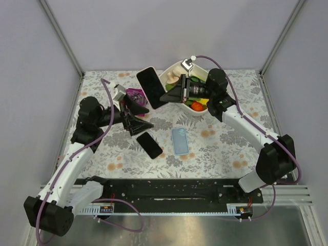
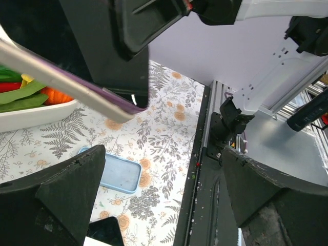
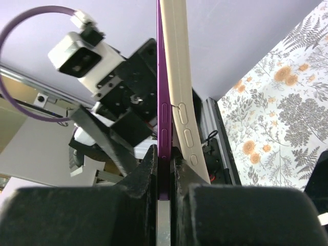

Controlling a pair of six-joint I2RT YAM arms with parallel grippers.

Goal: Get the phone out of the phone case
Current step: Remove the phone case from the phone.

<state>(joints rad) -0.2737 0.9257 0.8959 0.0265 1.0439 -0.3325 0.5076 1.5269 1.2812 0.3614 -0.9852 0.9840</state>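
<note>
Phone (image 3: 182, 77) and purple case (image 3: 163, 92) are seen edge-on, clamped in the right fingers (image 3: 152, 163), from the right wrist only; left fingers (image 1: 138, 117) are spread, a bowl (image 1: 201, 109) partly hidden behind the phone

Blue case (image 1: 179, 141): open tabletop (image 1: 225, 148) right of it and nearer. Black phone (image 1: 149, 144) lies just left. Beyond it, white bowl (image 1: 201, 109) and raised phone (image 1: 152, 87) obstruct.

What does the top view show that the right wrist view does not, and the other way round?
Only top: the bowl and the blue case. Only right wrist: the edge of the held phone, purple layer against cream, with side buttons. Both: right gripper shut on that phone, left gripper open.
</note>
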